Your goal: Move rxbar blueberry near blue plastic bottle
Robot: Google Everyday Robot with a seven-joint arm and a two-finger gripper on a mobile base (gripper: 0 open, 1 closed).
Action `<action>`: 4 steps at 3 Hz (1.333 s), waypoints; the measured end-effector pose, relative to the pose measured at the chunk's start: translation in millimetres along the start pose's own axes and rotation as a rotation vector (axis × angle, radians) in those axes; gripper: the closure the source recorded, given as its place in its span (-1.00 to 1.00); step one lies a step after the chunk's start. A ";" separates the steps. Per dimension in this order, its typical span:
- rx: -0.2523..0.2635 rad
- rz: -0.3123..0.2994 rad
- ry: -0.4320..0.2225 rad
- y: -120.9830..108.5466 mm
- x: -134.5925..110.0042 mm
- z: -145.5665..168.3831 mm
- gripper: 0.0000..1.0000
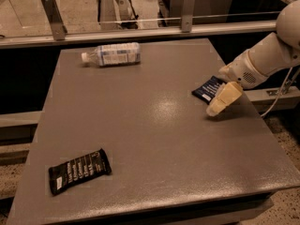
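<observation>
A: Where is the end effector (224,100)?
B: Low over the right side of the tabletop (154,139), at the right end of the rxbar blueberry (207,89); it is open.
A: And the blue plastic bottle (112,54)?
B: On its side at the far left, cap pointing left, well apart from the rxbar. A black wrapper bar (78,170) lies near-left.
</observation>
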State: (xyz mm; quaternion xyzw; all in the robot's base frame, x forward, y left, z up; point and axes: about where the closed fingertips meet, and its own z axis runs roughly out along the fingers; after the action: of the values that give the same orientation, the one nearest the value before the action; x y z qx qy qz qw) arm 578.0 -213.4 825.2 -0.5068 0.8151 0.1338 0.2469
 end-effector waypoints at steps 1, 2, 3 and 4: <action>-0.018 0.025 -0.012 2.7 -2.7 1.6 -0.67; -0.029 0.033 -0.024 6.5 -9.8 -0.5 -0.21; -0.041 0.037 -0.026 11.0 -14.6 -0.4 0.27; -0.049 0.045 -0.024 15.3 -17.0 -1.1 0.73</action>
State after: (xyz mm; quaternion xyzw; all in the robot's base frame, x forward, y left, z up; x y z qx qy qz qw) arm 570.3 -194.1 834.8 -0.4928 0.8196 0.1653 0.2410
